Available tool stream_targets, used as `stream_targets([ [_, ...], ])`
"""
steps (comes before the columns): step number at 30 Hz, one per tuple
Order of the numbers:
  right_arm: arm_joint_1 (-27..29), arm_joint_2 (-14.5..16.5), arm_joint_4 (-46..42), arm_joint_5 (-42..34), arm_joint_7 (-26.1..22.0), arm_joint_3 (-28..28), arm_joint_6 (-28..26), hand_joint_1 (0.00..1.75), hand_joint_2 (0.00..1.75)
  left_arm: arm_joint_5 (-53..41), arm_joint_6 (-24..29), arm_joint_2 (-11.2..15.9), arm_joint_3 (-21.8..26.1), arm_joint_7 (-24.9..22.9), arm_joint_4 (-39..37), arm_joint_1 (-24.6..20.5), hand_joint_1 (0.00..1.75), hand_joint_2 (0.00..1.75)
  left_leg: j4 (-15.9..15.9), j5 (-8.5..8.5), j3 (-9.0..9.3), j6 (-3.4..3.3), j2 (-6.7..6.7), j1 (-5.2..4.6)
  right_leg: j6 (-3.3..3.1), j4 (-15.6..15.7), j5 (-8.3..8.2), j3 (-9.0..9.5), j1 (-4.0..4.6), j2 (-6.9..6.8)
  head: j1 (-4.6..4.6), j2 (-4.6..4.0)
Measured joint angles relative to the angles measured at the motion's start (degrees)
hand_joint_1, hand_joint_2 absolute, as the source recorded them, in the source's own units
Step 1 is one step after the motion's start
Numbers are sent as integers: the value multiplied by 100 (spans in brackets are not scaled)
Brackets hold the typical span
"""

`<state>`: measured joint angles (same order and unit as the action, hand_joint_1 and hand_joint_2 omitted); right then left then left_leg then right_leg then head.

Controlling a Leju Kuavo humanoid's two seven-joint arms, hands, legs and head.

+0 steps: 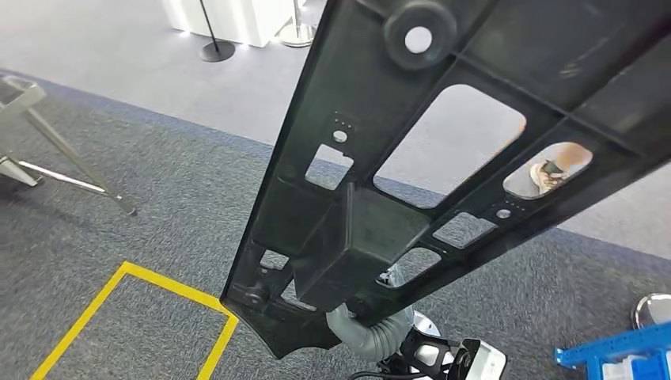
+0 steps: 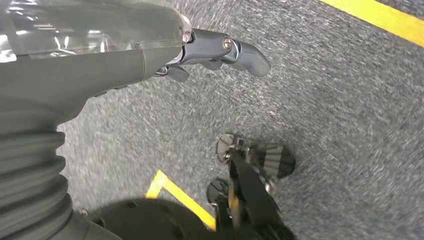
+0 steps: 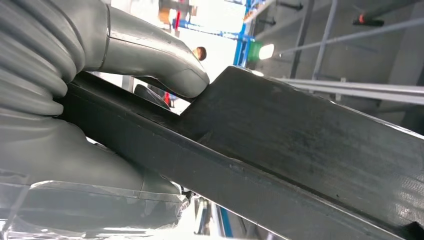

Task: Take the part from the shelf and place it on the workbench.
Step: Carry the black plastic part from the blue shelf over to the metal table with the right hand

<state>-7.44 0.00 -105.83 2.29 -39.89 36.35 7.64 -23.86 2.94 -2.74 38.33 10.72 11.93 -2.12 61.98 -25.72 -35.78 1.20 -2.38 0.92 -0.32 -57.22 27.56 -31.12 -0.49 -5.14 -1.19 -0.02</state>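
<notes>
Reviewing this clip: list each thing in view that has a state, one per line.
Long black plastic panel with cut-out windows: lifted off the floor, tilted, held at its lower end.
Right hand: grips the panel, thumb on top.
Left hand: holds nothing, fingers curled, above grey carpet.

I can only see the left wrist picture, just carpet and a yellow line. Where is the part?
Observer: The right hand holds it. The long black plastic part rises slanted across the head view, with window-like cutouts in it.
Operator: How does the hand hold it?
Observer: In the right wrist view the grey thumb presses on one face of the part, with the palm under the other face.
Operator: Is the workbench near?
Observer: I cannot tell. Under the part the head view shows grey carpet with a yellow taped square, and a blue rack corner at the lower right.
Operator: And my hand?
Observer: The left hand holds nothing, with its fingers curled above the carpet.
</notes>
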Motion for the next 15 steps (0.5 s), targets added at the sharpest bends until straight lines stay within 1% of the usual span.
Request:
stream_targets([
  [1,-11,1,20,-11,0,0,10,175,175,8,10,-2,14,-9,0,-11,0,175,-254,67,130,-41,-84,-21,31,-4,21,20,14,-58,1,0],
  [2,-25,2,40,-19,1,1,22,175,175,10,26,-5,27,-24,0,-18,0,175,-371,70,183,-84,-128,-45,64,-8,39,33,28,-110,2,0],
  [3,-42,3,62,-22,1,1,31,175,175,3,49,-7,38,-42,0,-17,0,175,-381,52,177,-131,-84,-70,97,-7,50,43,36,-163,2,0],
  [5,-70,8,92,-28,1,2,40,175,175,-19,101,-8,53,-71,0,2,0,175,-397,56,176,-195,30,-69,160,1,73,67,26,-239,2,0],
  [7,-81,11,101,-33,1,2,42,175,175,-30,128,-8,58,-80,0,11,0,175,-424,69,199,-228,83,-55,195,2,91,79,20,-265,1,0],
  [8,-82,11,101,-33,1,2,43,175,175,-30,130,-8,58,-80,0,13,0,175,-429,72,201,-232,87,-48,200,-1,95,78,18,-254,1,0],
  [10,-97,5,143,-40,-2,-16,41,175,175,-22,302,5,86,-95,0,-1,0,175,-441,85,205,-276,276,-40,222,-946,503,-392,-5,116,2,0],
  [11,-103,2,170,-45,-3,-25,41,175,175,3,430,27,120,-98,1,-8,0,175,-445,90,210,-295,401,-37,230,-1397,653,-630,-16,300,3,0],
  [12,-108,-3,200,-55,-4,-34,41,175,175,40,580,56,168,-98,1,-15,0,175,-444,91,217,-310,543,-39,229,-1751,735,-832,-26,479,3,0],
  [13,-105,-6,212,-66,-4,-35,45,175,175,89,679,93,219,-87,2,-10,0,175,-441,87,229,-303,627,-39,212,-1519,534,-758,-26,504,3,0],
  [14,-104,-8,219,-82,-4,-35,51,175,175,129,761,130,271,-76,3,-2,0,175,-436,80,241,-293,707,-39,187,-1124,285,-602,-29,583,3,0],
  [15,-103,-10,224,-102,-4,-35,60,175,175,162,827,167,318,-65,4,3,0,175,-419,70,242,-275,781,-46,153,-704,87,-433,-34,734,3,0],
])
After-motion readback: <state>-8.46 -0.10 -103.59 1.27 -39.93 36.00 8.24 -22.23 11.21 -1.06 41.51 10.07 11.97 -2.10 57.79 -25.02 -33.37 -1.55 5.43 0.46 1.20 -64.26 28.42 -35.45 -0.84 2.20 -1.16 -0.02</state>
